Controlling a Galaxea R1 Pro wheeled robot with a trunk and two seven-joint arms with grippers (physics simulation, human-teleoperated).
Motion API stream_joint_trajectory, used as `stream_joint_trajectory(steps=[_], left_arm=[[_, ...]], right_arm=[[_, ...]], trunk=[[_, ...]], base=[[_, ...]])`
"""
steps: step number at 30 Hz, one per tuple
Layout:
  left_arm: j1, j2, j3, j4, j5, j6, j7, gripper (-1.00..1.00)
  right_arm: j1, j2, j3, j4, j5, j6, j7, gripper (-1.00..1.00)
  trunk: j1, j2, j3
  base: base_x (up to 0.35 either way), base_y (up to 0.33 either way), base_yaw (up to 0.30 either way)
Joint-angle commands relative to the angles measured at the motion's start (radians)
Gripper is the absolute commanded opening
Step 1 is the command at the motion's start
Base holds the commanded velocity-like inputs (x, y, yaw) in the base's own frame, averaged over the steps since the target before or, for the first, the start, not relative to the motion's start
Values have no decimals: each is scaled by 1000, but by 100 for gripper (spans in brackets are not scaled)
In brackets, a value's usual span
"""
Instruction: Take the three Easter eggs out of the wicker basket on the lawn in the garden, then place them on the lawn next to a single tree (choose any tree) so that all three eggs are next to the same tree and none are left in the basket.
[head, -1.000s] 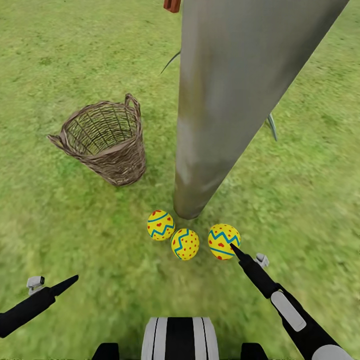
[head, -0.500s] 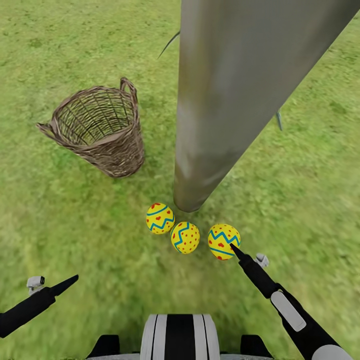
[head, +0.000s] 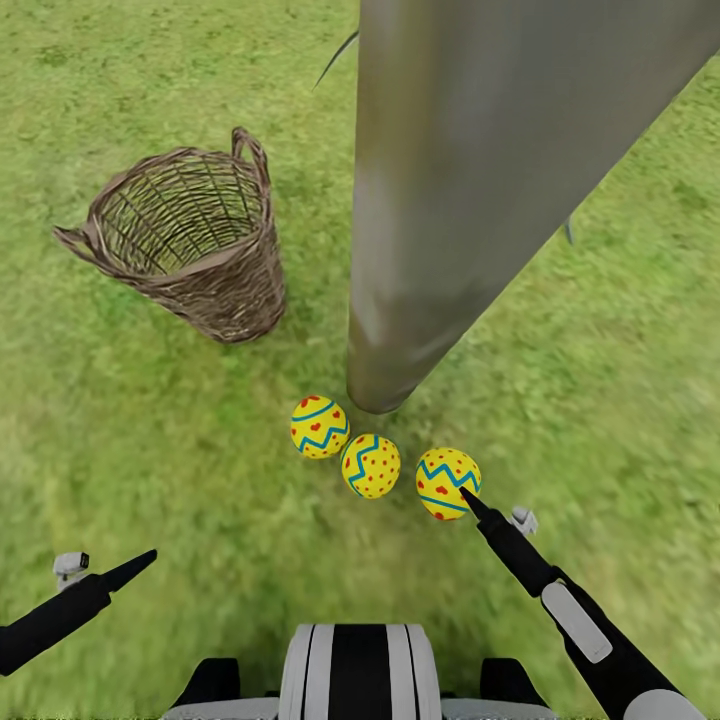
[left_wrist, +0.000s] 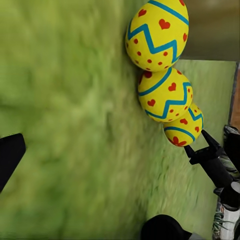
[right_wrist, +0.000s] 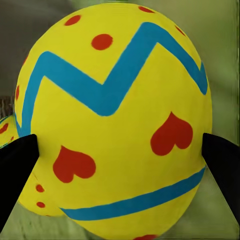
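Two Easter eggs (head: 319, 427) (head: 370, 466) lie on the lawn (head: 600, 400) at the foot of the tree (head: 440, 200). A third egg (head: 447, 483) sits just right of them, low over the grass, with my right gripper (head: 468, 497) shut on it. In the right wrist view this egg (right_wrist: 115, 125) sits between both fingers (right_wrist: 15, 170). The wicker basket (head: 235, 300) stands left of the trunk with nothing inside. My left gripper (head: 145, 557) hangs open near the front left. Its wrist view shows the eggs in a row (left_wrist: 165, 97).
The wide pale trunk leans across the upper middle of the head view and hides the ground behind it. My base (head: 355, 670) shows at the bottom edge. Grass stretches on all sides.
The head view has shifted, so basket, trunk and the two lying eggs sit higher in the picture. The egg in my right gripper stayed with the gripper, a little farther from the other two.
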Motion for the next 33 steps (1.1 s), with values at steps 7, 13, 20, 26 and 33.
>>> stream_joint_trajectory(steps=[7, 13, 20, 26, 33], left_arm=[[0, 0, 1, 0, 1, 11, -3, 100], [0, 0, -1, 0, 1, 10, -3, 100], [0, 0, -1, 0, 1, 10, -3, 100], [0, -1, -4, 0, 1, 10, -3, 100], [0, -3, -6, 0, 1, 10, -3, 100]], right_arm=[[0, -2, 2, -3, -10, 19, 13, -100], [0, -3, 0, -4, -14, 18, 188, -100], [0, -4, -6, 4, -16, 8, 196, -100], [-2, -3, -8, 56, -16, 6, 0, -100], [-4, -2, -8, 8, -17, 6, -39, -100]], trunk=[[3, -2, -28], [3, -2, -28], [3, -2, -28], [3, -2, -28], [3, -2, -28]], base=[[0, 0, 0], [0, 0, 0], [0, 0, 0], [0, 0, 0], [0, 0, 0]])
